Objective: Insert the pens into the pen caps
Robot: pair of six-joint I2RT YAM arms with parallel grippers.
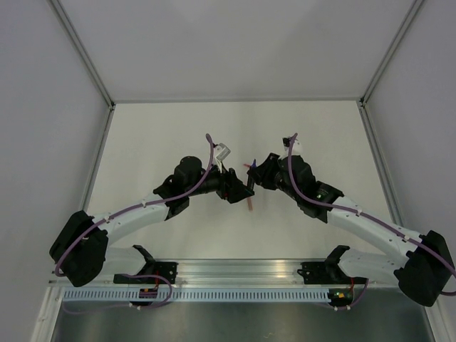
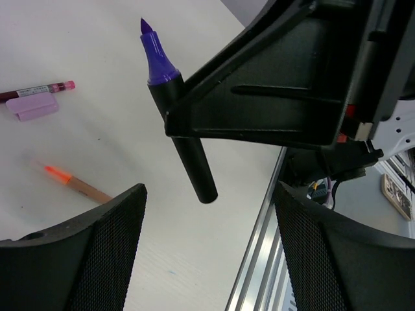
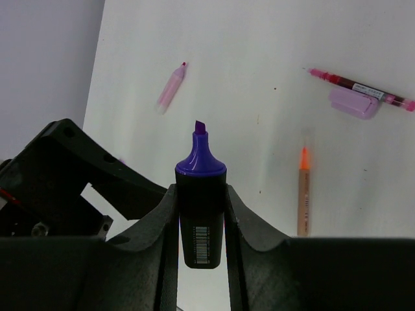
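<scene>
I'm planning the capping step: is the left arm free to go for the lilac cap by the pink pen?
Probably yes. The left pincer is open and empty, and the lilac cap lies uncovered on the table beside the pink pen. Only the purple marker in the right pincer hangs close by.

Right claw clenched; left claw wide
</scene>
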